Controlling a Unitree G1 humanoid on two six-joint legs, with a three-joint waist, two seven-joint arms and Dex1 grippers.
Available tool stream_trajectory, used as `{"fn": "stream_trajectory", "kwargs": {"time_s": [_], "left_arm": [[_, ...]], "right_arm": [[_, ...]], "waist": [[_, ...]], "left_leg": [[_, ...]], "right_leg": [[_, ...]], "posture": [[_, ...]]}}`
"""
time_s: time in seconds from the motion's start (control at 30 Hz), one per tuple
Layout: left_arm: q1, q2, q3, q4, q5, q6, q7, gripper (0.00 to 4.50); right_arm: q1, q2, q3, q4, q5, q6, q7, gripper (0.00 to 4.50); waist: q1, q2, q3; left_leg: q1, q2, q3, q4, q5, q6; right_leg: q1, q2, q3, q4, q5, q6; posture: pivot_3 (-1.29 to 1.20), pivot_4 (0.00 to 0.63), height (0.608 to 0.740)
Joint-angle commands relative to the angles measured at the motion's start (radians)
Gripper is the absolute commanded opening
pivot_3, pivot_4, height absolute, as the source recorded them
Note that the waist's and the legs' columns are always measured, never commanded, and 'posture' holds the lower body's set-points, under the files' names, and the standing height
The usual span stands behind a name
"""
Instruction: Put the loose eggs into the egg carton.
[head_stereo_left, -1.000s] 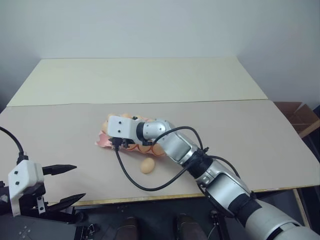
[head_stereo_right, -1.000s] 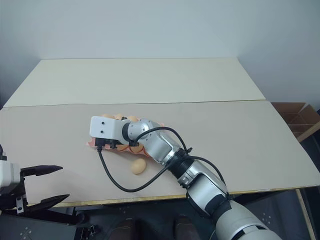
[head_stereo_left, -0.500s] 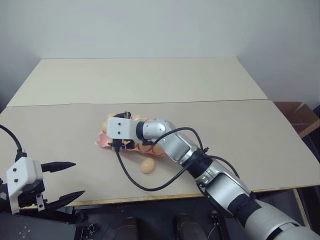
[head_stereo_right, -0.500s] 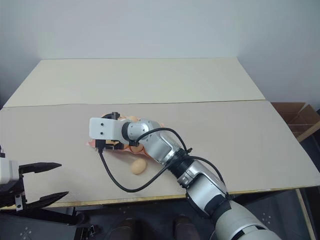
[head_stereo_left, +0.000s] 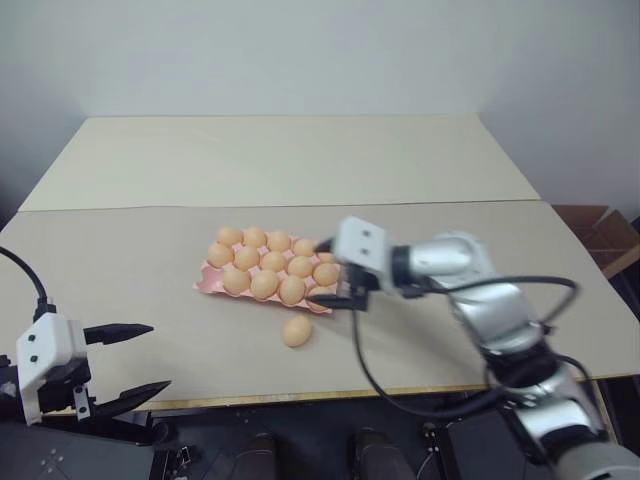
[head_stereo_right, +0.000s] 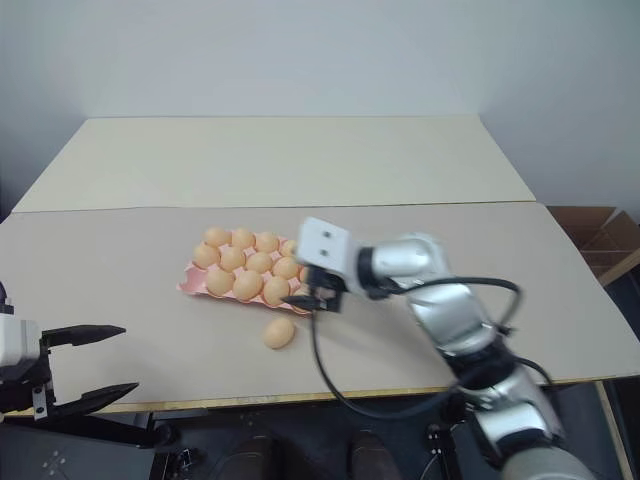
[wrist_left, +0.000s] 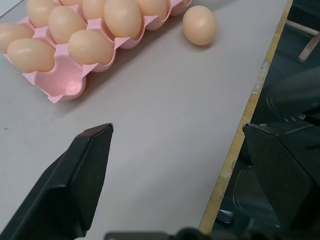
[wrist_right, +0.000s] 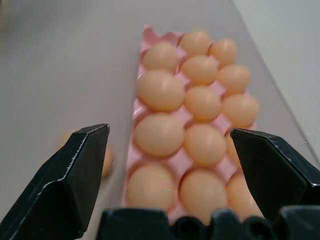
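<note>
The pink egg carton (head_stereo_left: 203, 283) lies mid-table, nearly all its cups filled with light orange eggs; the cup at its front left corner (wrist_left: 69, 86) is bare. One loose egg (head_stereo_left: 296, 331) rests on the table just in front of the carton, apart from it. My right gripper (head_stereo_left: 318, 272) hovers at the carton's right end, open, pointing left along the rows, with nothing between its fingers (wrist_right: 75, 175). My left gripper (head_stereo_left: 157, 357) stands open past the table's front left edge, well short of the carton, and is empty.
The table's front edge (head_stereo_left: 300, 398) runs close in front of the loose egg. A paler board (head_stereo_left: 280, 160) covers the far half of the table. A brown cardboard box (head_stereo_left: 600, 235) sits off the table's right side.
My right arm has swung right, from over the carton's left end to its right end, and its jaws have opened. The filled cups are now uncovered. The left gripper kept still.
</note>
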Motion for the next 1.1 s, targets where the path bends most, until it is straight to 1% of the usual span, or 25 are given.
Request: {"fn": "stream_trajectory", "kwargs": {"time_s": [0.03, 0.17, 0.3, 0.4, 0.57, 0.67, 0.73, 0.83, 0.9, 0.97, 1.1], "left_arm": [[-0.013, 0.011, 0.007, 0.014, -0.011, -0.014, -0.013, 4.50], [-0.022, 0.021, 0.016, 0.014, -0.016, -0.005, -0.021, 4.50], [-0.029, 0.027, 0.021, 0.015, -0.022, 0.003, -0.025, 4.50], [-0.045, 0.031, 0.008, 0.019, -0.027, 0.007, -0.022, 4.50], [-0.097, 0.012, -0.034, 0.028, -0.072, 0.038, -0.002, 4.50], [-0.145, -0.038, -0.129, 0.006, -0.109, 0.063, 0.028, 4.50], [-0.172, -0.063, -0.183, -0.002, -0.107, 0.073, 0.058, 4.50], [-0.223, -0.117, -0.307, -0.016, -0.070, 0.071, 0.121, 4.50], [-0.245, -0.131, -0.373, -0.012, -0.035, 0.055, 0.138, 4.50], [-0.297, -0.165, -0.457, 0.016, 0.020, 0.032, 0.180, 4.50], [-0.386, -0.232, -0.560, 0.069, 0.071, 0.006, 0.230, 4.50]], "right_arm": [[0.058, -0.115, -0.104, -0.132, 0.107, 0.015, 0.079, 4.48], [0.150, -0.246, -0.198, -0.179, 0.172, 0.008, 0.109, 4.48], [0.204, -0.315, -0.248, -0.195, 0.210, 0.012, 0.098, 4.48], [0.224, -0.334, -0.250, -0.204, 0.214, 0.011, 0.066, 4.48], [0.224, -0.326, -0.245, -0.214, 0.235, 0.038, 0.010, 4.48], [0.209, -0.309, -0.229, -0.211, 0.236, 0.058, -0.047, 4.48], [0.203, -0.307, -0.219, -0.212, 0.234, 0.061, -0.072, 4.48], [0.190, -0.304, -0.216, -0.212, 0.236, 0.074, -0.106, 4.48], [0.184, -0.304, -0.216, -0.212, 0.241, 0.081, -0.121, 4.48], [0.182, -0.303, -0.219, -0.212, 0.244, 0.088, -0.138, 4.48], [0.186, -0.304, -0.222, -0.225, 0.246, 0.099, -0.168, 4.48]], "waist": [[-0.003, 0.000, 0.000], [-0.005, 0.000, 0.000], [-0.004, 0.000, 0.000], [-0.002, 0.000, 0.000], [0.000, 0.000, 0.000], [0.001, 0.000, 0.000], [0.002, 0.000, 0.000], [0.005, 0.000, 0.000], [0.009, -0.001, 0.000], [0.012, -0.001, 0.000], [0.023, -0.001, 0.000]], "left_leg": [[0.000, 0.000, 0.000, 0.000, 0.000, 0.000], [0.001, 0.001, 0.001, 0.000, 0.000, 0.000], [0.001, 0.000, 0.001, 0.000, 0.000, 0.000], [0.001, 0.000, 0.001, 0.000, 0.000, 0.000], [0.001, 0.000, 0.001, 0.000, 0.000, 0.000], [0.001, 0.000, 0.001, 0.000, 0.000, 0.000], [0.000, 0.000, 0.001, 0.000, 0.000, 0.000], [0.000, -0.001, 0.001, 0.000, 0.000, 0.000], [0.000, -0.001, 0.001, 0.000, 0.000, 0.000], [0.000, -0.001, 0.001, 0.000, 0.000, 0.000], [0.000, -0.001, 0.001, 0.001, 0.000, 0.000]], "right_leg": [[0.000, 0.000, 0.000, 0.000, 0.000, 0.000], [0.000, 0.001, 0.001, 0.000, 0.000, 0.000], [0.001, 0.001, 0.001, -0.001, 0.000, 0.000], [0.001, 0.001, 0.001, -0.001, 0.000, 0.000], [0.001, 0.001, 0.002, -0.001, 0.000, 0.000], [0.001, 0.001, 0.002, -0.001, 0.000, 0.001], [0.001, 0.001, 0.002, -0.001, 0.000, 0.001], [0.001, 0.001, 0.002, -0.001, 0.000, 0.001], [0.001, 0.001, 0.003, -0.001, 0.000, 0.001], [0.001, 0.001, 0.003, -0.001, 0.000, 0.001], [0.001, 0.001, 0.003, -0.001, 0.000, 0.001]], "posture": [[0.00, 0.150, 0.740], [0.00, 0.150, 0.740], [0.00, 0.150, 0.740], [0.00, 0.150, 0.740], [0.00, 0.150, 0.740], [0.00, 0.150, 0.740], [0.00, 0.150, 0.740], [0.00, 0.150, 0.740], [0.00, 0.150, 0.740], [0.00, 0.150, 0.740], [0.00, 0.150, 0.740]]}}
